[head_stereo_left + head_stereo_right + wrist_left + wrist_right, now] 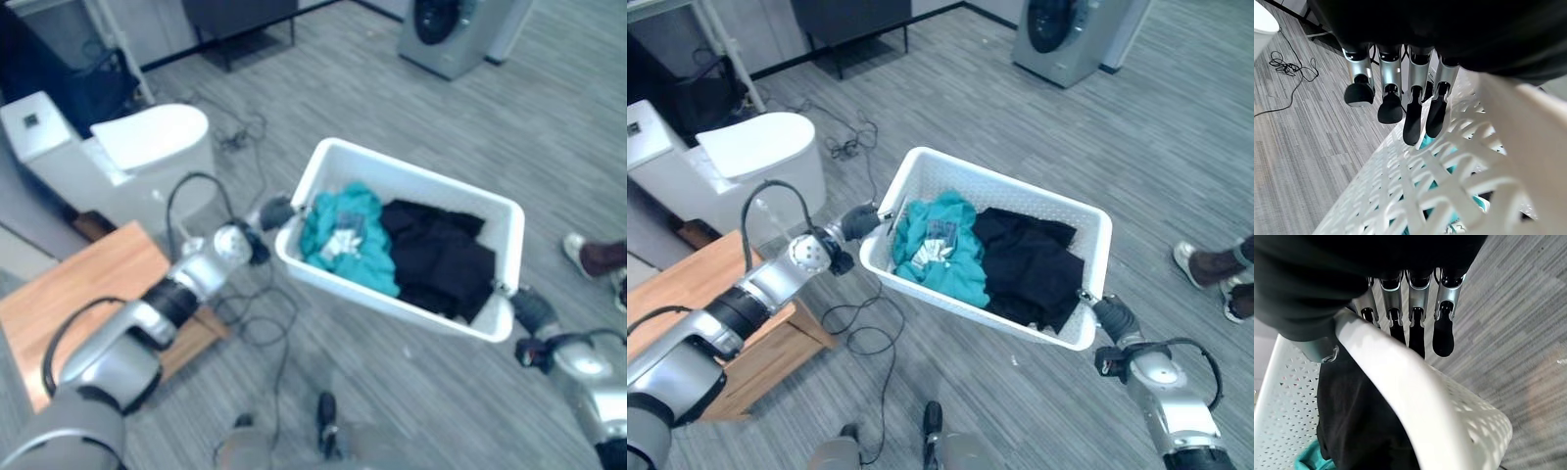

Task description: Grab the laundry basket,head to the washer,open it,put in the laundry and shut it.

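Laundry basket (1073, 279), white and perforated, at centre frame in the head views, held off the grey plank floor (950, 117) between two hands, one at each short end. Inside: teal garment (939, 247) toward the left end, black garment (1031, 264) toward the right end. Left hand (860, 221) at the basket's left end, just left of centre frame; in its wrist view, fingers (1391, 93) hanging fairly straight over the lattice wall, not visibly wrapped round the rim, but apparently clasping rather than pressing. Right hand (1115, 317) at the basket's right end, lower right of frame; in its wrist view, fingers (1444, 323) extended past the outer side of the rim (1400, 382), thumb visible on the inner side, likewise reading as a clasp of the rim. Washer (1063, 34) at the top right of frame, well apart from the basket, door shut as far as visible. White toilet (735, 162) at upper left, wooden platform (686, 284) at lower left, a person's shoes (1215, 279) at the right edge. Judged progress: grab step done, basket lifted; walk to washer, opening, loading and closing all left to do.
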Motion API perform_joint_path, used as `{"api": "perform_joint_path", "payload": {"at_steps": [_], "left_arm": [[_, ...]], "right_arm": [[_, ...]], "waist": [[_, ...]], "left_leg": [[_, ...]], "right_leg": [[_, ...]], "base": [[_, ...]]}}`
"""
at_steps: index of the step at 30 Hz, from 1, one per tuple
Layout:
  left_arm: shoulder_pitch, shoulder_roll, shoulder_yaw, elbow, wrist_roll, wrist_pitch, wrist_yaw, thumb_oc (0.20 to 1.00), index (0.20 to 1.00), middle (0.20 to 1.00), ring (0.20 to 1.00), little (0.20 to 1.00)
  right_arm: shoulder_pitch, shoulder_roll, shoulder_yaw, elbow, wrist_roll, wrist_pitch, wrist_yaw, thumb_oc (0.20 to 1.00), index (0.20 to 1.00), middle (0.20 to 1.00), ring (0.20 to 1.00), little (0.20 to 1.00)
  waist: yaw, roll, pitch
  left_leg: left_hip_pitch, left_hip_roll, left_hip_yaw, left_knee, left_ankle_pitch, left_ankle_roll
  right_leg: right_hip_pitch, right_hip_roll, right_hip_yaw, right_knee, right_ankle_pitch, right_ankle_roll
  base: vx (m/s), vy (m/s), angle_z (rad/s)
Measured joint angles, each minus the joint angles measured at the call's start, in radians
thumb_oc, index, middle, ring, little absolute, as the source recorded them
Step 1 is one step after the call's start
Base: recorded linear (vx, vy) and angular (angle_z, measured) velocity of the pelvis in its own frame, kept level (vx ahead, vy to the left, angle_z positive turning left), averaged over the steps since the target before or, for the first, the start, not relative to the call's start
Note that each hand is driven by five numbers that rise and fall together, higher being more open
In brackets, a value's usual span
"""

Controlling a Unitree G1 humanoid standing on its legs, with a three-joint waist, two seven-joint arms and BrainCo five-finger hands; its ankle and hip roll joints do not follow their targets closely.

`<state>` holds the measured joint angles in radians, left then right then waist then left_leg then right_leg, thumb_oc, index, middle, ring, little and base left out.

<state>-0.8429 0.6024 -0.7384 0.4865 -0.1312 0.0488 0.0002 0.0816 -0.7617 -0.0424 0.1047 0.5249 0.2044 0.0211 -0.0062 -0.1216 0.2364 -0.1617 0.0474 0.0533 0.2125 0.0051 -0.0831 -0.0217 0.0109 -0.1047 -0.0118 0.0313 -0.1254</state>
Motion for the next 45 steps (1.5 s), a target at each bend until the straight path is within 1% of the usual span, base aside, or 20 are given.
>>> {"api": "perform_joint_path", "payload": {"at_steps": [4, 9, 12, 15, 16, 18, 20, 21, 24, 26, 27, 29, 30, 31, 33, 34, 36, 37, 38, 45], "left_arm": [[0.001, 0.024, -0.001, 0.016, -0.006, 0.000, -0.001, 0.200, 0.200, 0.200, 0.200, 0.200], [0.002, 0.053, 0.005, 0.025, -0.009, 0.002, -0.001, 0.200, 0.200, 0.200, 0.200, 0.200], [0.004, 0.080, 0.010, 0.024, -0.009, 0.003, -0.001, 0.200, 0.200, 0.200, 0.200, 0.200], [0.017, 0.073, 0.020, 0.022, -0.008, 0.003, -0.001, 0.200, 0.200, 0.200, 0.200, 0.200], [0.036, 0.074, 0.035, 0.018, -0.007, 0.006, -0.001, 0.200, 0.200, 0.200, 0.200, 0.200], [0.075, 0.076, 0.051, 0.014, -0.007, 0.009, -0.001, 0.200, 0.200, 0.200, 0.200, 0.200], [0.075, 0.078, 0.060, -0.003, -0.005, 0.009, 0.000, 0.200, 0.200, 0.200, 0.200, 0.200], [0.081, 0.092, 0.108, -0.007, 0.005, 0.011, 0.002, 0.200, 0.200, 0.200, 0.200, 0.200], [0.079, 0.102, 0.129, -0.004, 0.009, 0.012, 0.026, 0.200, 0.200, 0.200, 0.200, 0.200], [0.066, 0.104, 0.133, -0.002, 0.009, 0.014, 0.040, 0.200, 0.200, 0.200, 0.200, 0.200], [0.050, 0.100, 0.130, -0.001, 0.009, 0.015, 0.044, 0.200, 0.200, 0.200, 0.200, 0.200], [0.009, 0.092, 0.114, 0.012, 0.012, 0.020, 0.042, 0.200, 0.200, 0.200, 0.200, 0.200], [-0.013, 0.090, 0.104, 0.025, 0.013, 0.026, 0.038, 0.200, 0.200, 0.200, 0.200, 0.200], [-0.012, 0.073, 0.087, 0.061, 0.013, 0.026, 0.037, 0.200, 0.200, 0.200, 0.200, 0.200], [-0.041, 0.026, 0.069, 0.094, 0.014, 0.027, 0.037, 0.200, 0.200, 0.200, 0.200, 0.200], [-0.054, 0.004, 0.048, 0.120, 0.025, 0.027, 0.036, 0.200, 0.200, 0.200, 0.200, 0.200], [-0.044, -0.031, 0.020, 0.153, 0.030, 0.035, 0.036, 0.200, 0.200, 0.200, 0.200, 0.200], [-0.045, -0.035, 0.021, 0.149, 0.031, 0.038, 0.036, 0.200, 0.200, 0.200, 0.200, 0.200], [-0.043, -0.036, 0.022, 0.146, 0.031, 0.035, 0.039, 0.200, 0.200, 0.200, 0.200, 0.200], [-0.025, -0.016, 0.046, 0.118, 0.031, 0.025, 0.032, 0.200, 0.200, 0.200, 0.200, 0.200]], "right_arm": [[-0.032, -0.006, 0.041, 0.002, 0.024, 0.002, -0.003, 0.200, 0.200, 0.200, 0.200, 0.200], [-0.056, -0.005, 0.097, 0.001, 0.027, 0.010, -0.001, 0.200, 0.200, 0.200, 0.200, 0.200], [-0.063, -0.002, 0.123, -0.013, 0.028, 0.010, 0.001, 0.200, 0.200, 0.200, 0.200, 0.200], [-0.057, -0.005, 0.124, -0.016, 0.028, 0.012, 0.004, 0.200, 0.200, 0.200, 0.200, 0.200], [-0.058, 0.007, 0.125, -0.016, 0.027, 0.013, 0.006, 0.200, 0.200, 0.200, 0.200, 0.200], [-0.053, 0.025, 0.125, -0.016, 0.025, 0.013, 0.008, 0.200, 0.200, 0.200, 0.200, 0.200], [-0.051, 0.026, 0.126, -0.015, 0.023, 0.014, 0.009, 0.200, 0.200, 0.200, 0.200, 0.200], [-0.108, 0.061, 0.125, -0.007, -0.006, 0.022, 0.012, 0.200, 0.200, 0.200, 0.200, 0.200], [-0.154, 0.093, 0.131, 0.002, -0.053, 0.026, 0.012, 0.200, 0.200, 0.200, 0.200, 0.200], [-0.175, 0.092, 0.134, 0.003, -0.055, 0.028, 0.009, 0.200, 0.200, 0.200, 0.200, 0.200], [-0.177, 0.088, 0.130, 0.003, -0.055, 0.028, 0.007, 0.200, 0.200, 0.200, 0.200, 0.200], [-0.174, 0.085, 0.126, 0.004, -0.054, 0.028, 0.006, 0.200, 0.200, 0.200, 0.200, 0.200], [-0.174, 0.088, 0.126, 0.005, -0.054, 0.029, 0.004, 0.200, 0.200, 0.200, 0.200, 0.200], [-0.160, 0.089, 0.139, 0.004, -0.053, 0.027, 0.004, 0.200, 0.200, 0.200, 0.200, 0.200], [-0.134, 0.092, 0.116, 0.013, -0.052, 0.022, -0.003, 0.200, 0.200, 0.200, 0.200, 0.200], [-0.122, 0.098, 0.119, 0.045, -0.051, 0.023, -0.003, 0.200, 0.200, 0.200, 0.200, 0.200], [-0.120, 0.099, 0.117, 0.091, -0.051, 0.023, -0.002, 0.200, 0.200, 0.200, 0.200, 0.200], [-0.120, 0.099, 0.120, 0.099, -0.050, 0.023, -0.003, 0.200, 0.200, 0.200, 0.200, 0.200], [-0.123, 0.093, 0.118, 0.100, -0.050, 0.022, 0.000, 0.200, 0.200, 0.200, 0.200, 0.200], [-0.147, 0.090, 0.093, 0.104, -0.045, 0.020, 0.017, 0.200, 0.200, 0.200, 0.200, 0.200]], "waist": [[0.027, 0.028, 0.023], [0.072, 0.084, 0.029], [0.090, 0.090, 0.024], [0.063, 0.092, -0.008], [0.065, 0.056, -0.020], [0.071, 0.005, -0.044], [0.067, -0.013, -0.053], [0.077, -0.015, -0.052], [0.066, 0.012, -0.036], [0.056, 0.059, -0.026], [0.050, 0.081, -0.023], [0.013, 0.112, -0.018], [-0.001, 0.114, -0.017], [0.005, 0.111, -0.029], [-0.004, 0.122, -0.039], [-0.024, 0.115, -0.039], [-0.029, 0.154, -0.041], [-0.031, 0.154, -0.040], [-0.037, 0.166, -0.034], [-0.077, 0.159, -0.019]], "left_leg": [[-0.126, -0.057, -0.021, -0.091, 0.020, -0.017], [-0.189, -0.072, -0.075, -0.163, 0.029, -0.029], [-0.195, -0.062, -0.077, -0.123, 0.031, -0.018], [-0.118, -0.032, -0.039, -0.109, 0.046, 0.015], [-0.076, -0.054, 0.016, -0.118, 0.112, 0.088], [-0.021, -0.102, 0.058, -0.120, 0.088, 0.137], [0.017, -0.127, 0.070, -0.124, 0.065, 0.168], [0.056, -0.124, 0.098, -0.128, 0.045, 0.195], [0.160, -0.115, 0.097, -0.128, -0.003, 0.262], [0.217, -0.100, 0.070, -0.145, -0.043, 0.285], [0.233, -0.091, 0.035, -0.159, -0.058, 0.285], [0.248, -0.082, -0.022, -0.162, -0.103, 0.235], [0.255, -0.090, -0.030, -0.152, -0.116, 0.172], [0.276, -0.093, -0.041, -0.114, -0.170, 0.151], [0.284, -0.089, -0.114, -0.116, -0.223, 0.135], [0.306, -0.087, -0.158, -0.104, -0.245, 0.095], [0.345, -0.030, -0.171, -0.102, -0.291, 0.038], [0.348, -0.023, -0.150, -0.098, -0.289, 0.035], [0.367, 0.002, -0.120, -0.098, -0.285, 0.031], [0.422, 0.118, -0.176, -0.010, -0.126, -0.108]], "right_leg": [[0.016, 0.045, 0.053, 0.006, -0.015, -0.027], [0.072, 0.095, 0.131, 0.012, -0.060, -0.048], [0.125, 0.097, 0.178, 0.040, -0.117, -0.029], [0.166, 0.099, 0.195, 0.106, -0.243, 0.021], [0.158, 0.063, 0.195, 0.207, -0.323, 0.076], [0.145, 0.004, 0.172, 0.324, -0.370, 0.180], [0.142, -0.029, 0.148, 0.393, -0.352, 0.242], [-0.012, -0.052, 0.138, 0.713, -0.271, 0.403], [-0.148, -0.104, 0.034, 0.914, -0.254, 0.383], [-0.226, -0.137, -0.043, 0.864, -0.255, 0.346], [-0.254, -0.135, -0.053, 0.808, -0.262, 0.294], [-0.310, -0.134, -0.053, 0.663, -0.246, 0.249], [-0.320, -0.136, -0.049, 0.532, -0.205, 0.207], [-0.345, -0.127, -0.031, 0.369, -0.060, 0.153], [-0.380, -0.119, 0.052, 0.230, -0.032, 0.203], [-0.334, -0.163, 0.077, 0.076, -0.002, 0.256], [-0.288, -0.147, 0.005, 0.083, 0.062, 0.282], [-0.285, -0.136, 0.003, 0.103, 0.097, 0.238], [-0.285, -0.111, -0.009, 0.160, 0.121, 0.156], [-0.191, -0.070, -0.122, 0.361, -0.091, 0.096]], "base": [[0.22, -0.064, -0.42], [0.25, -0.008, -0.57], [0.41, 0.057, -0.54], [0.43, 0.054, -0.18], [0.50, 0.078, -0.48], [0.39, 0.102, -0.32], [0.29, 0.079, -0.24], [0.24, 0.039, -0.51], [0.28, 0.141, -0.31], [0.39, 0.093, -0.16], [0.32, -0.003, 0.21], [0.22, -0.056, 0.52], [0.50, -0.213, 0.46], [0.51, -0.210, 0.33], [0.43, -0.165, 0.72], [0.42, -0.151, 1.29], [0.34, -0.123, 0.89], [0.54, -0.275, 0.54], [0.42, -0.231, 0.50], [0.43, -0.352, 0.51]]}}
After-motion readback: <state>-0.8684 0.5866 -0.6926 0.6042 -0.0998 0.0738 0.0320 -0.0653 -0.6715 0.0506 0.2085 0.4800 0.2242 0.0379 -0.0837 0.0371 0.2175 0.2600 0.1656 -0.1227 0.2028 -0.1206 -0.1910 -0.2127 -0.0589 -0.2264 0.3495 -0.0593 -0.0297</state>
